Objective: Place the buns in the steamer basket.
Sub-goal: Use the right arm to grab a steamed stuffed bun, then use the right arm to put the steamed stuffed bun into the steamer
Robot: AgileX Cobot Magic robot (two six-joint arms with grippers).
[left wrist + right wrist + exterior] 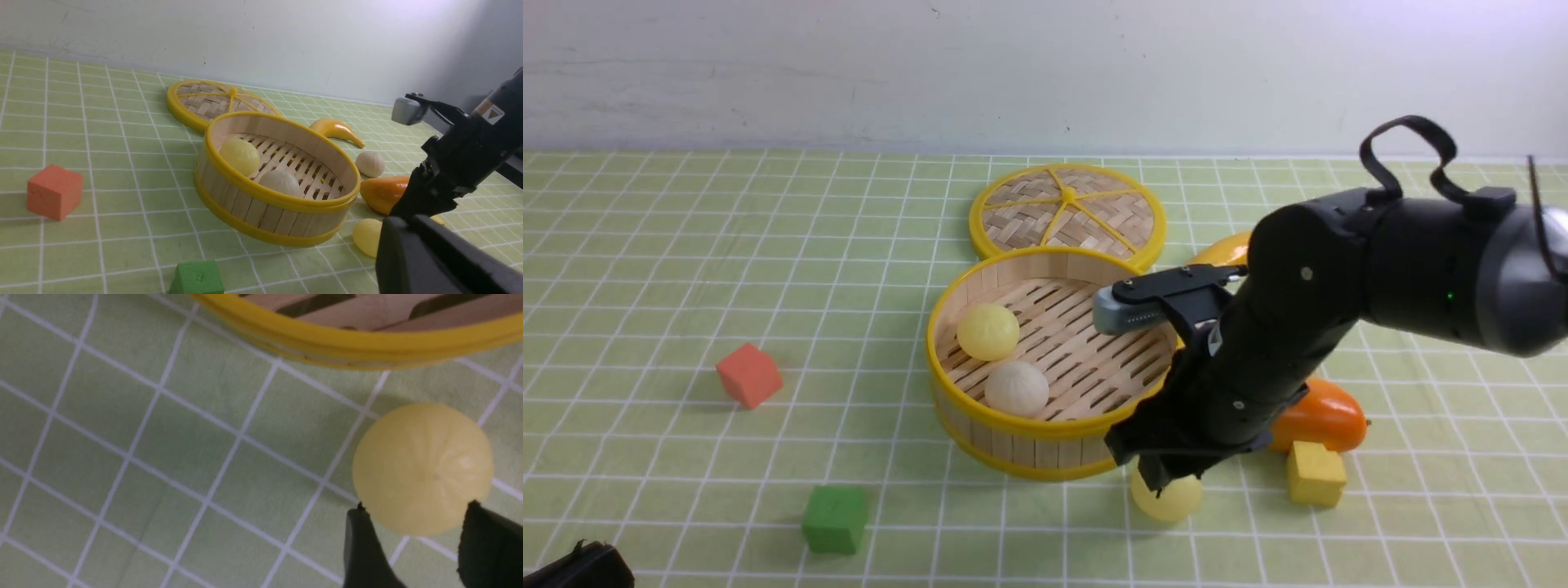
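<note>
Green checked cloth covers the surface, with a plain pale wall behind it. At the centre stands the steamer basket (1045, 429), and two of the buns lie on its slatted floor at the left: a pale yellow bun (987, 331) farther back and an off-white bun (1016, 388) nearer, close together. The flat woven lid (1067, 214) lies just beyond the basket. The right arm (1339, 269) reaches in from the right and bends down over the basket's near right edge, hiding much of what lies there. Below it, a second yellow bun (423, 467) rests on the cloth just outside the basket wall. The right fingers (363, 547) stand apart at this bun's edge, not closed on it, and only their tips are in frame. A second off-white bun (370, 164) sits on the cloth to the right of the basket, between a banana (335, 128) and an orange mango (1327, 416); the front view hides it behind the arm. A yellow cube (1313, 474) sits near the mango, with a red cube (749, 374) and a green cube (835, 518) well to the left. The left fingers (408, 245) show only as a blurred dark mass, closed together and holding nothing.
</note>
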